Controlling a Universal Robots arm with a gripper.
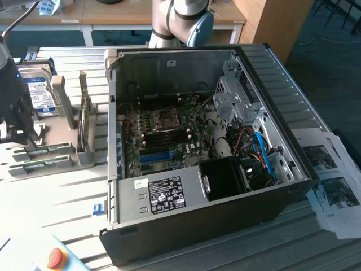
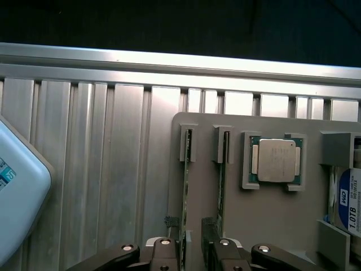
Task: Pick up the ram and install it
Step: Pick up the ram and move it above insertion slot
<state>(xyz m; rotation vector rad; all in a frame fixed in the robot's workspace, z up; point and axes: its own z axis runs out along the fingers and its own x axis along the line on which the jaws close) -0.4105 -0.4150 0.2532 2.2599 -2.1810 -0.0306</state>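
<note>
The gripper (image 1: 16, 137) of a Universal Robots arm (image 1: 181, 22) hangs with its jaws apart over a parts holder, at nine o'clock from the open computer in the exterior view. Seen from the wrist (image 2: 190, 245), its two fingers (image 2: 169, 248) straddle one end of the ram (image 2: 185, 180) without clamping it.

Everything rests on a ribbed aluminium table (image 1: 56, 195) (image 2: 113, 169). The largest object, a black computer case (image 1: 225, 226), lies on its side at the centre with its panel off, the arm's base at twelve o'clock behind it. Inside, the green motherboard (image 1: 163, 135) lines the floor of the case, with a labelled power supply (image 1: 163, 192) at six o'clock of the board and a tangle of blue, red and black cables (image 1: 259, 152) at three o'clock. Printed sheets (image 1: 333, 186) lie at four o'clock from the case.

The grey holder (image 1: 63, 104) (image 2: 265, 226) carries a hard drive (image 1: 39, 93) (image 2: 348, 197) with a blue-and-white label. The ram, a thin green stick, stands on edge in one of the holder's slots. A second ram stick (image 2: 224, 175) stands parallel in the next slot, just beside it. A square processor (image 2: 276, 160) sits in its own recess between that second stick and the hard drive.

A red emergency-stop button (image 1: 54, 258) sits at seven o'clock from the case
</note>
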